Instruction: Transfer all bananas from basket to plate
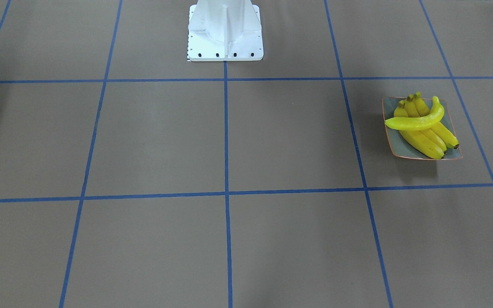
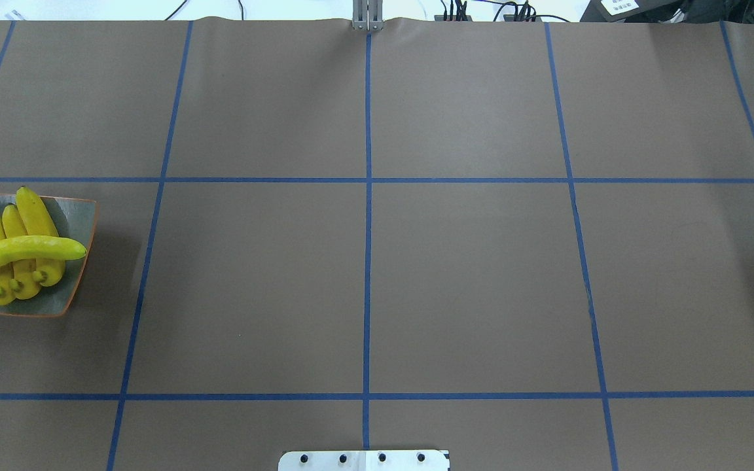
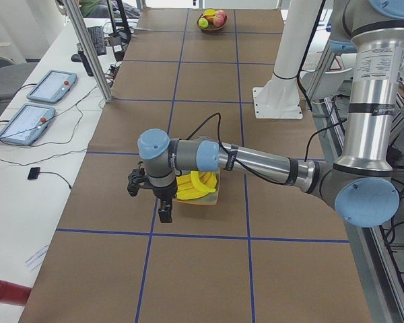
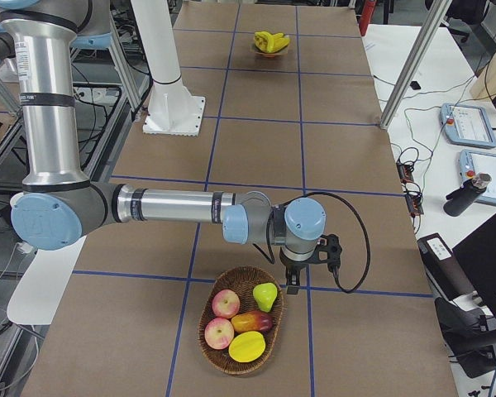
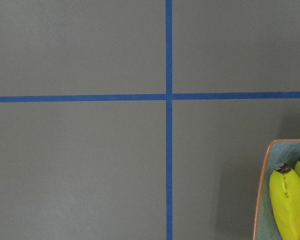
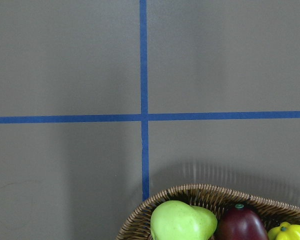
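Observation:
Three yellow bananas [image 1: 426, 137] lie side by side on the square grey-green plate [image 1: 391, 139], and a paler banana [image 2: 20, 250] lies across them. The plate [image 2: 76, 275] sits at the table's left end. My left gripper [image 3: 164, 214] hangs just beside the plate [image 3: 210, 200], on its near side; I cannot tell if it is open or shut. The wicker basket [image 4: 215, 351] at the right end holds other fruit and no bananas that I can see. My right gripper [image 4: 291, 285] hovers just past the basket's rim; its state cannot be told. The left wrist view catches the plate's corner [image 5: 262, 190].
The basket [image 6: 190, 190] holds a green pear [image 6: 182, 220], a dark red fruit [image 6: 240, 224], apples [image 4: 225, 303] and a yellow fruit [image 4: 246, 346]. The white robot base [image 1: 225, 34] stands at mid-table. Side benches carry tablets [image 3: 50, 86] and cables.

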